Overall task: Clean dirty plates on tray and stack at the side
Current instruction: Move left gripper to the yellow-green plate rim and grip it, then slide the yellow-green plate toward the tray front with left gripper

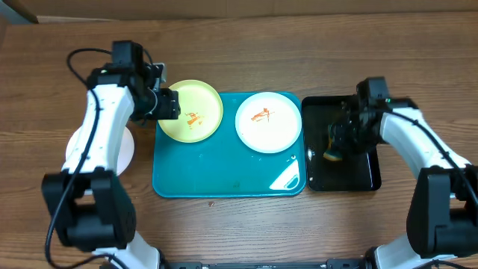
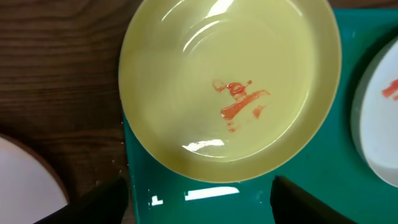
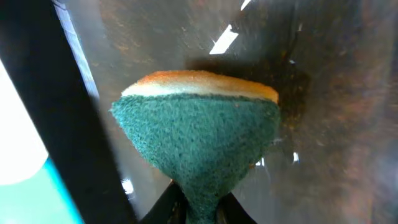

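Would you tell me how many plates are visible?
3: yellow-green plate at the tray's top-left corner, smeared white plate on its upper right, second white plate on the table left of it, partly under the left arm.

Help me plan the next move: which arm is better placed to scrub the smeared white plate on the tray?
Right. The right gripper is shut on the sponge over the black tray, beside the white plate. The left gripper is open, empty, by the yellow-green plate.
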